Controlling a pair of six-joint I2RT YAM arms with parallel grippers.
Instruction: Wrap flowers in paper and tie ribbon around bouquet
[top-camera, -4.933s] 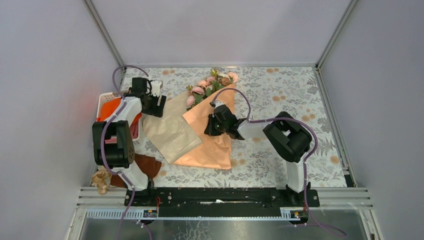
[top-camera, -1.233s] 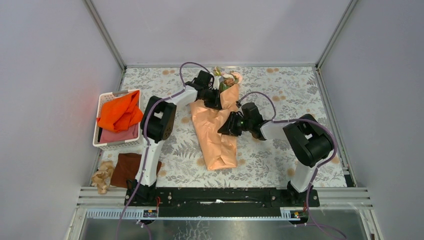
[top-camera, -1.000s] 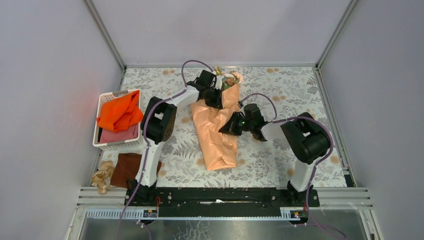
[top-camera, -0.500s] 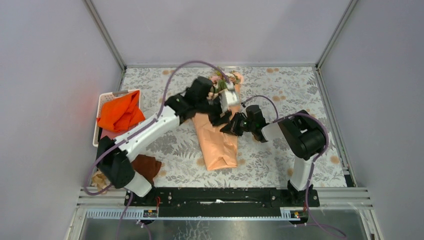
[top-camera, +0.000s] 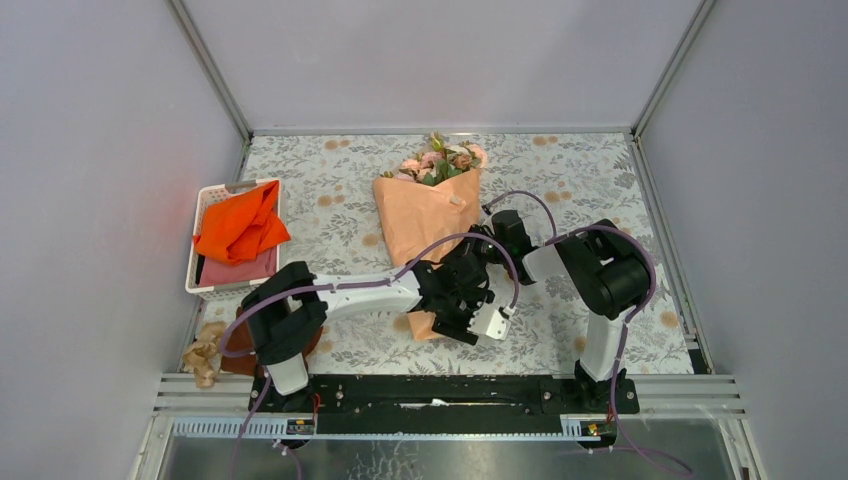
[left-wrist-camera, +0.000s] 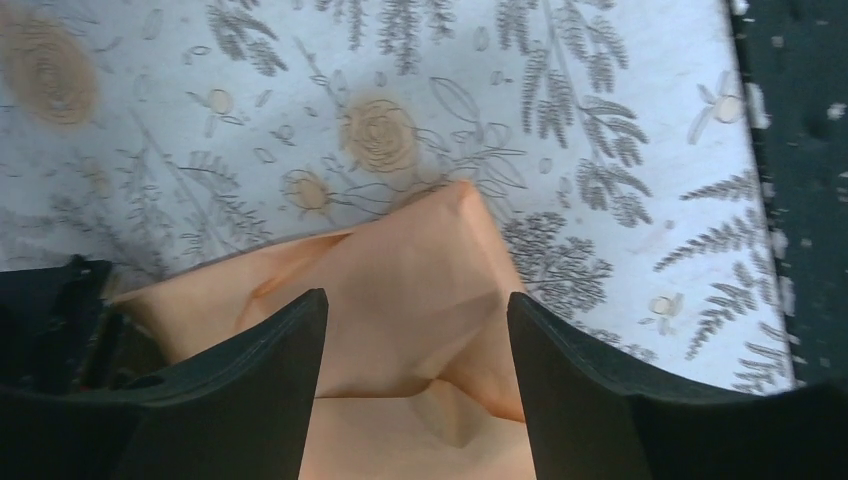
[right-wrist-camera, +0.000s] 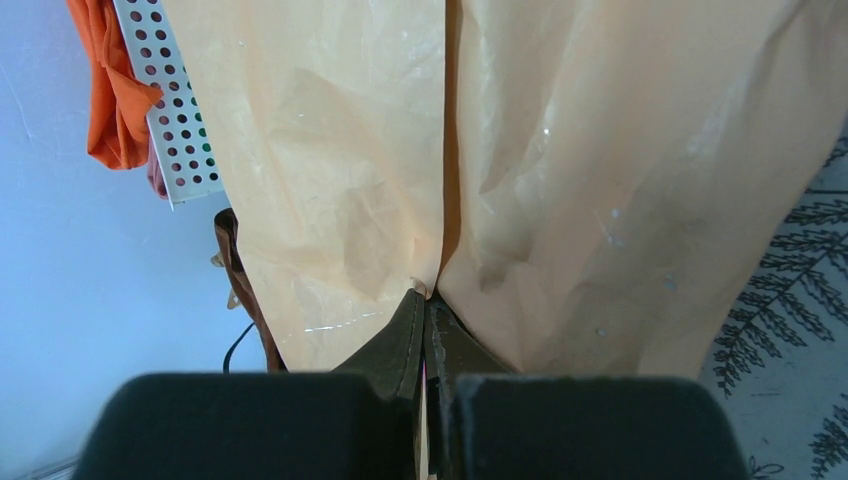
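Floral table (top-camera: 600, 180): bouquet (top-camera: 425, 215) centre, white basket (top-camera: 232, 186) left edge, crumpled ribbon (top-camera: 203, 352) near-left corner.

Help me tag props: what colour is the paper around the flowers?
Peach-orange paper, clearest from the top external view.

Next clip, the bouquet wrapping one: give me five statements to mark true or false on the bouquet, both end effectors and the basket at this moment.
1. The pale pink roses poke out of the far end of the peach-orange paper cone. True.
2. The left end effector is clamped on the cone. False: its fingers stand apart over the cone's narrow near end, gripping nothing.
3. The right end effector is shut, pinching a crease of the cone. True.
4. The white perforated basket is empty. False: a bright orange cloth lies in it.
5. A ribbon is tied round the cone. False: no ribbon shows on it.
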